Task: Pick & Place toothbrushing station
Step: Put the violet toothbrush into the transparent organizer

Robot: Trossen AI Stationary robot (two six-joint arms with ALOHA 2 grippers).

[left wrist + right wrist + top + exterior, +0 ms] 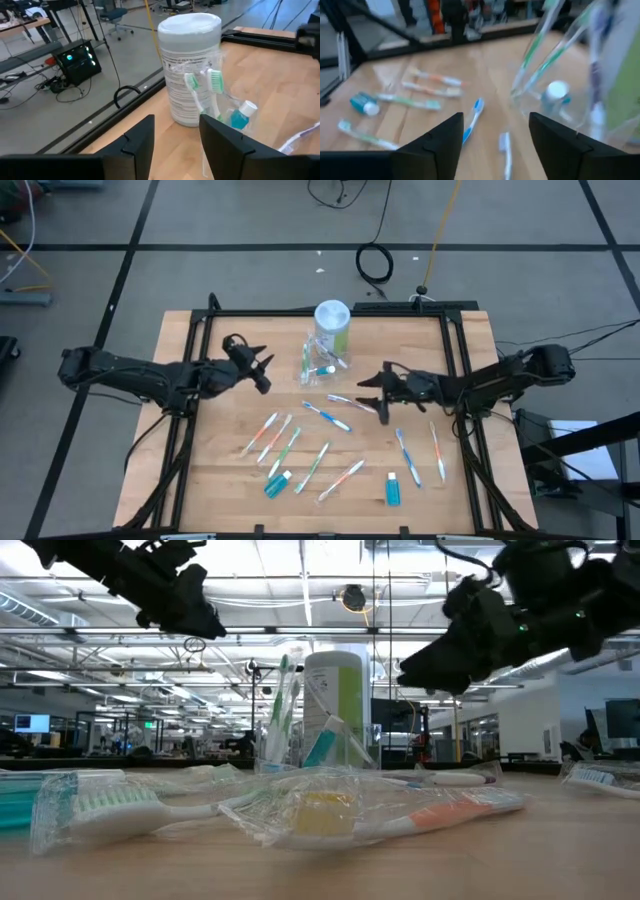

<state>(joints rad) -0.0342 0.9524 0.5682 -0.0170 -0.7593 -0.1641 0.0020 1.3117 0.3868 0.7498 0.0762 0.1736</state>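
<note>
We find the toothbrushing station spread over the wooden bench [200, 470]. A clear plastic cup [318, 360] stands near the far edge, just in front of a white-and-green canister [332, 323], and holds two green toothbrushes [200, 95], one purple-and-white toothbrush and one small blue tube [241, 114]. The remaining items lie loose in front of it, toward the near edge.

Count on the bench, from the high view:
- About ten loose toothbrushes [327, 416], several in clear wrappers; the exact figure is hard to fix.
- Two loose blue tubes [392, 489], one near each front corner of the spread.
- One cup, one canister.

The left pincer [262, 366] hovers open just left of the cup. The right pincer [366, 391] hovers open to the right of the cup, above the loose brushes, gripping nothing.

Handling, in our judgement: each brush is light, slim and stiff, and the wrapper film is likely slippery. We advise gripping across the handle at mid-length. The cup looks thin and light, so a brush pushed against its rim may tip it. The tubes are short and may roll.
</note>
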